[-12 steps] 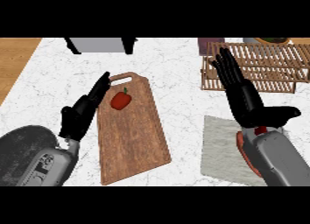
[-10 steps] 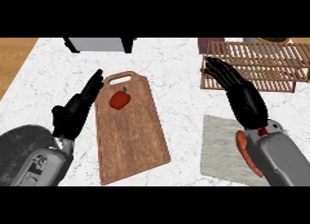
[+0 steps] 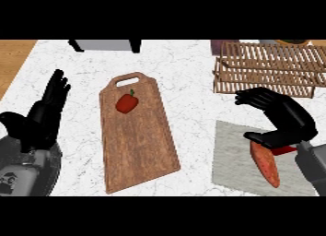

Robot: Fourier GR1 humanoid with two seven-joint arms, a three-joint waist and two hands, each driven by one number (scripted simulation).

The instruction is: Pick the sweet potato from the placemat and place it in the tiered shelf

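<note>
A red bell pepper (image 3: 127, 103) lies on the wooden cutting board (image 3: 138, 143); marble counter (image 3: 186, 78) beneath.

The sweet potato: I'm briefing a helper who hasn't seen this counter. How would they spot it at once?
Find the grey placemat at the near right of the counter, in front of the wooden tiered shelf. The sweet potato lies on it, under the right hand. It is long, tapered and orange, unlike the round red pepper on the cutting board.

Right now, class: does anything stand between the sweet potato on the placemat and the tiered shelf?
The right hand does. Bare counter separates the placemat with the sweet potato from the tiered shelf; the right hand hovers above it.
</note>
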